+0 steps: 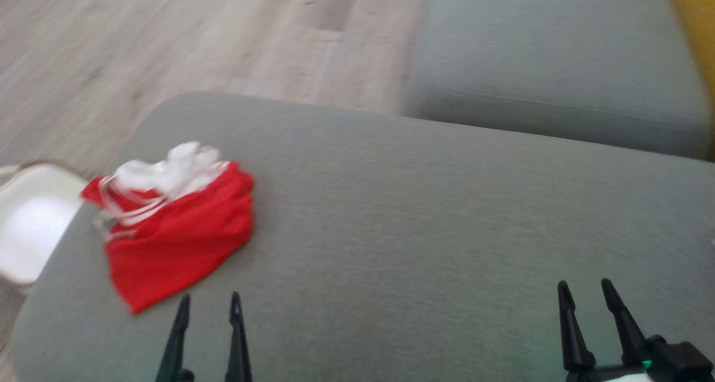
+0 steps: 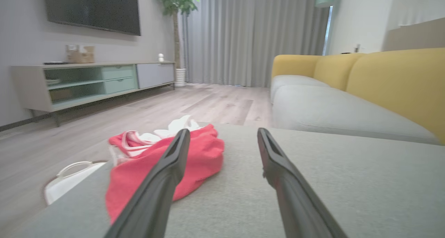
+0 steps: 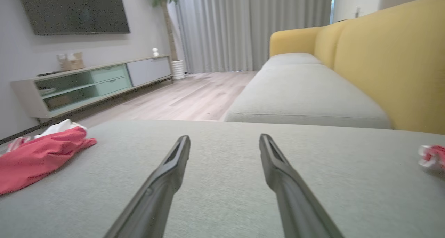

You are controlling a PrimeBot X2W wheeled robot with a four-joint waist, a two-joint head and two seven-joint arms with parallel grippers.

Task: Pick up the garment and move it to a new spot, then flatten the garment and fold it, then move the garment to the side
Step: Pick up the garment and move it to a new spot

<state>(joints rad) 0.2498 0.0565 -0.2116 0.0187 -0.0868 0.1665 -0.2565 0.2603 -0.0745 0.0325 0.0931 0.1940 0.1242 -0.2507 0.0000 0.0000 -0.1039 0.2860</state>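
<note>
The red and white garment lies crumpled near the left edge of the grey sofa seat, just ahead and left of the left end effector. That end effector stands wide and empty, as does the right end effector, which is well apart from the cloth. The pick-up looks not yet begun. The left arm is the likelier one for it. It would do well to come down on the bunched white part, pinch several layers at once, and lift before carrying. Dragging could pull the cloth over the edge toward the white basket.

The head view is blurred. The right wrist view adds a small red and white bundle on the seat near the yellow backrest.
</note>
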